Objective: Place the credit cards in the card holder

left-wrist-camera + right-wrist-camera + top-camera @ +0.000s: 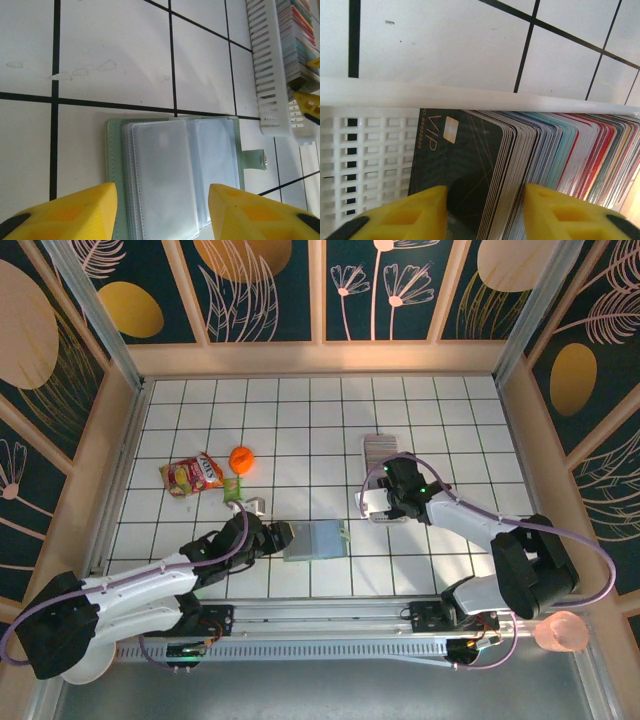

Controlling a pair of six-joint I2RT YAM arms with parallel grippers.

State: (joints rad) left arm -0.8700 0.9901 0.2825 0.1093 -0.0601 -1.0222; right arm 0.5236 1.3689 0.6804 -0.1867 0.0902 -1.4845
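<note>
front card (455,165) says "vip". right end effector (485,202) sits around the credit cards (545,150); maybe squeezing, i cannot tell. left end effector (162,210) apart over card holder (170,170).

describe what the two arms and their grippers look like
Both arms, the left arm and right arm, have white links with bulky black joints and a lavender cable looping along each. The left gripper and right gripper carry blocky yellow fingers with dark insets.
</note>
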